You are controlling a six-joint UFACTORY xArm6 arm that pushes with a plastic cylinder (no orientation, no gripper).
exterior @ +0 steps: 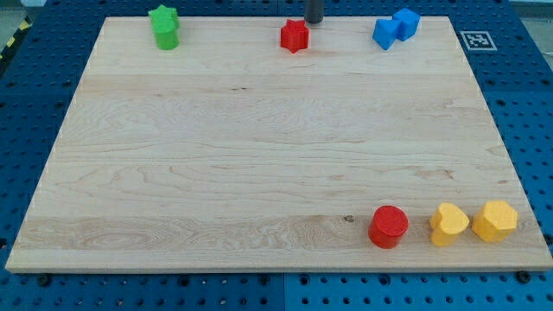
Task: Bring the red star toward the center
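The red star lies near the view's top edge of the wooden board, a little right of the middle. My tip is just above and to the right of the star, close to it; I cannot tell if it touches. The rod comes in from the view's top.
Two green blocks sit together at the top left. Two blue blocks sit together at the top right. A red cylinder and two yellow blocks lie along the bottom right. A marker tag sits off the board's top right.
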